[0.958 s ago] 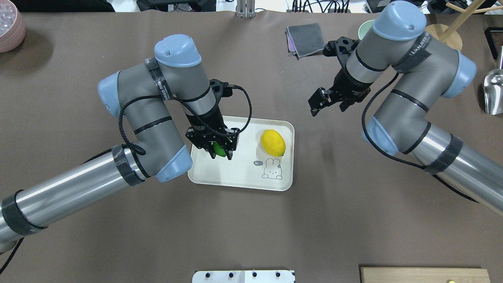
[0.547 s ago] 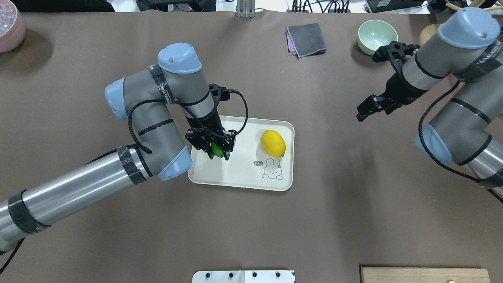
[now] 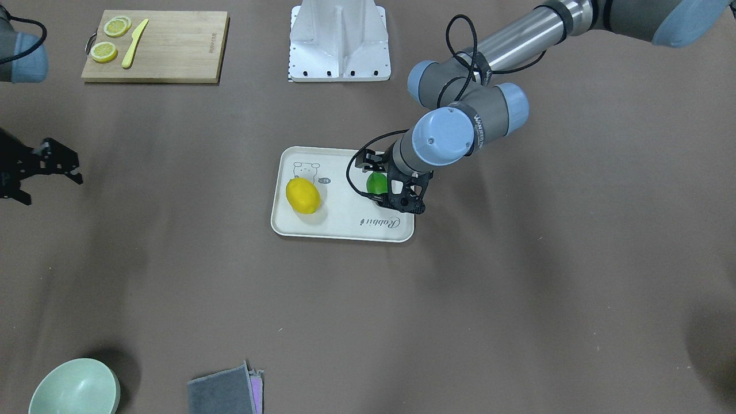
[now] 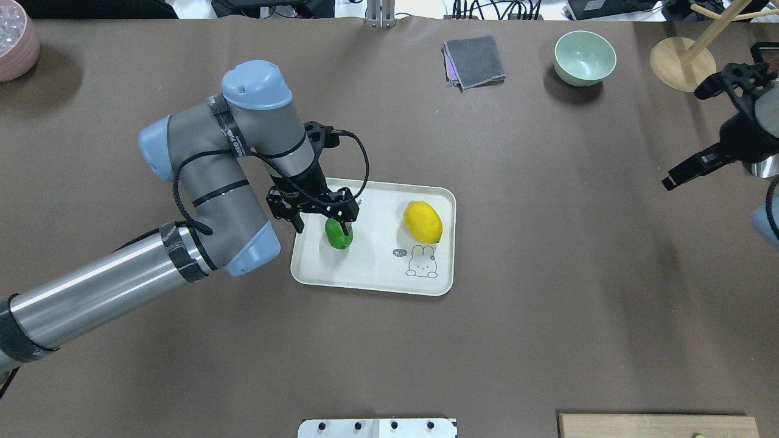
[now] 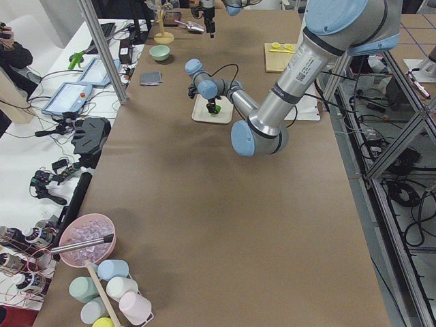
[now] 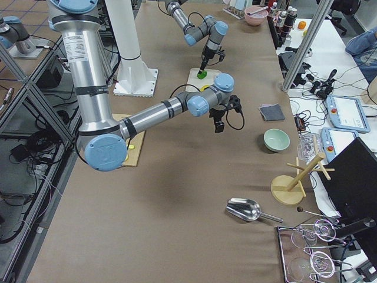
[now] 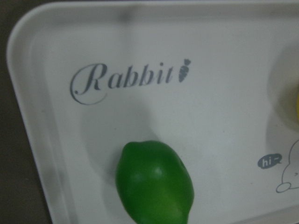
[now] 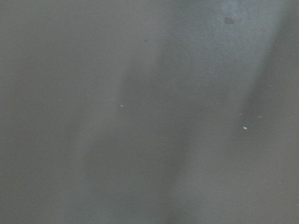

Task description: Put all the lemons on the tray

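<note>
Jaws of the left gripper (image 4: 324, 226) are standing wide apart and gripping nothing while the unit is hovering over the left half of the cream-white flat rectangular tray with rounded corners and a raised rim (image 4: 371, 271), near the centre of the overhead frame. The small, glossy dark green oval lemon (image 4: 338, 234) is lying on the tray floor just beneath the fingers. In the left wrist view it is resting free below the grey "Rabbit" script. The bright yellow oval lemon (image 4: 422, 221) is lying on the right half of the same tray, just above the bear drawing, apart from the green fruit. The right gripper (image 3: 52, 187) is hanging at the left edge of the front-facing frame over the brown table (image 4: 548, 304), well apart from the tray, with its jaws spread and empty.
</note>
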Available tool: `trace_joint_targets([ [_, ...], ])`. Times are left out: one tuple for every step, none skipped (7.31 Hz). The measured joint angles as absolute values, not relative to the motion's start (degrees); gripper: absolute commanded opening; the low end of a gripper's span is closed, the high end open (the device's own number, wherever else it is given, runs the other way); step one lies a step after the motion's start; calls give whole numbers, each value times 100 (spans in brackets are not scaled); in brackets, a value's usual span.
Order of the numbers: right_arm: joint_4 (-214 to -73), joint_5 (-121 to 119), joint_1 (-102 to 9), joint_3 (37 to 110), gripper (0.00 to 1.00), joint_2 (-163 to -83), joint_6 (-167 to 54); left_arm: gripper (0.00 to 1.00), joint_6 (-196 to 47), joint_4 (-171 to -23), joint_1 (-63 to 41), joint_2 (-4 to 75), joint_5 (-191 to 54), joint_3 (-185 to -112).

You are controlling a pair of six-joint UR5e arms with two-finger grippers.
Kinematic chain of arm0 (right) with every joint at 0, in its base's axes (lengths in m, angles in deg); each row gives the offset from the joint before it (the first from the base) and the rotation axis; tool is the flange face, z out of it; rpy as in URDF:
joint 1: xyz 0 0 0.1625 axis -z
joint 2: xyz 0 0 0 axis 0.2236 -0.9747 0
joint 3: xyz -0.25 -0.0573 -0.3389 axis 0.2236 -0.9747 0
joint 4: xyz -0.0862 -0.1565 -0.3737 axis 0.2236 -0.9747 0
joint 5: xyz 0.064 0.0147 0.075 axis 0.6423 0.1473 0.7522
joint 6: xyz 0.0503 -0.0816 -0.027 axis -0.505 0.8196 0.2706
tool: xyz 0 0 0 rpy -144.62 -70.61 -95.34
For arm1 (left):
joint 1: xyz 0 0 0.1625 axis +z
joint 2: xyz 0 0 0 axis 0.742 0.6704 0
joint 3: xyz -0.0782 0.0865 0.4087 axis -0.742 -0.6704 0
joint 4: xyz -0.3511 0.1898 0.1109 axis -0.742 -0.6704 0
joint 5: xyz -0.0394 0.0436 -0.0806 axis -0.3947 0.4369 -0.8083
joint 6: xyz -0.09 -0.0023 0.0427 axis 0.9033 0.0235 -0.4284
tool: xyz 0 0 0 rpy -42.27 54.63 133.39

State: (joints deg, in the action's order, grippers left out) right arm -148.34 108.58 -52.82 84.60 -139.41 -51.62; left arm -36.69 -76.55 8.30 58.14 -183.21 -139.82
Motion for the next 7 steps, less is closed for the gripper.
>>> trace_joint_targets([
  [-14842,10875,-5553,8420,100,-14131,-4931,98,-3791,-7213,544,5694,-17980,-14376],
  [-14850,10990,-5835,8250,100,-14271,-4839,98,-4207,-6393,284,5564,-17367,-14904],
  [-14859,11159,-6189,7943,100,-14334,-4802,98,-4816,-5447,68,5457,-16624,-15475],
  [-14870,11247,-6513,7661,100,-14356,-4788,98,-5235,-4803,-214,5266,-16042,-15991],
  [-14907,11259,-6771,7455,100,-14368,-4788,98,-5504,-4511,-622,4872,-15753,-16427],
  [-15047,11219,-6954,7376,100,-14380,-4792,98,-5920,-4422,-1116,4415,-15658,-16683],
  [-15253,11169,-7118,7374,100,-14393,-4791,98,-6503,-4422,-1663,3989,-15685,-16770],
])
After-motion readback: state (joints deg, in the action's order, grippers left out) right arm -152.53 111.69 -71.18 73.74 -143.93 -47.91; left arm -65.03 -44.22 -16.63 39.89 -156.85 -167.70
